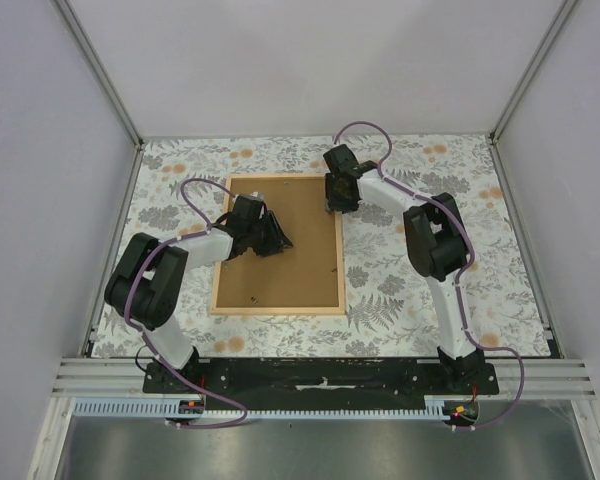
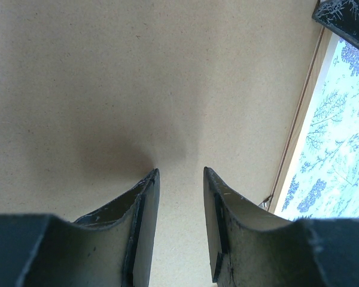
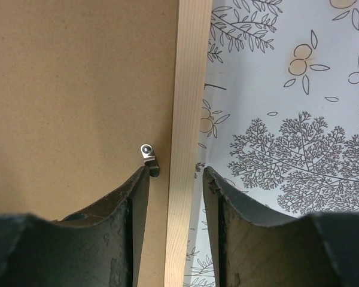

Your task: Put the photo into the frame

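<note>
Left of centre on the floral-patterned table, the frame lay flat, back side up, with the brown backing board seated inside its rails. The photo was not visible in any view. It was either beneath the board or not yet loaded, and the pictures did not settle which.

The left gripper stood over the left-centre of the board. Its jaws were partly parted and empty, with the fingertips at or just above the board surface; contact could not be confirmed. This placement was judged to steady the board and keep it flush in the frame while the other arm worked.

Farther back, the right gripper sat at the upper part of the right rail. Its jaws were released and straddled the wooden rail with nothing clamped. Its left finger touched or nearly touched a small metal retaining tab on the board edge, just inside the rail. The position suggested that the tab was to be turned, either to lock the board or to free it.
</note>
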Action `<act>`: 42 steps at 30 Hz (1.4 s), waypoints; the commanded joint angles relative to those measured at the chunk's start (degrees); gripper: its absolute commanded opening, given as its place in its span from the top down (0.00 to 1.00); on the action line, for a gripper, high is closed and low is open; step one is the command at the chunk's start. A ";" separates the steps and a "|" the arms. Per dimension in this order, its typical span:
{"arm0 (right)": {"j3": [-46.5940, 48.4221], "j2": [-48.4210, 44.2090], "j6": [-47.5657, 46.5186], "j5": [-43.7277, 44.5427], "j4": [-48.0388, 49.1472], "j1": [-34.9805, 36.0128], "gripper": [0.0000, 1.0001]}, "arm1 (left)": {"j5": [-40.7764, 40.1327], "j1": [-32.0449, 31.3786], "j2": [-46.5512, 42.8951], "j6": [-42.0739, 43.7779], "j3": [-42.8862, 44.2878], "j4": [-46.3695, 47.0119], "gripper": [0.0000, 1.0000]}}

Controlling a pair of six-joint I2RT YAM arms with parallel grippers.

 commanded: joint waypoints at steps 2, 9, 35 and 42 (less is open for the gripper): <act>2.23 1.59 0.77 3.19 -0.52 0.31 0.56 | -0.63 -0.19 2.22 1.18 0.21 -2.56 0.57; 3.81 2.65 4.29 7.49 -2.28 0.40 0.74 | -0.63 -0.19 2.40 1.27 0.39 -2.65 0.57; 6.18 6.08 15.80 7.59 -4.48 0.22 0.87 | -0.72 -0.19 2.66 1.44 0.12 -2.92 0.57; 3.73 3.89 13.70 6.70 -3.34 0.31 1.00 | 0.24 -0.19 0.91 2.32 0.91 -3.53 0.57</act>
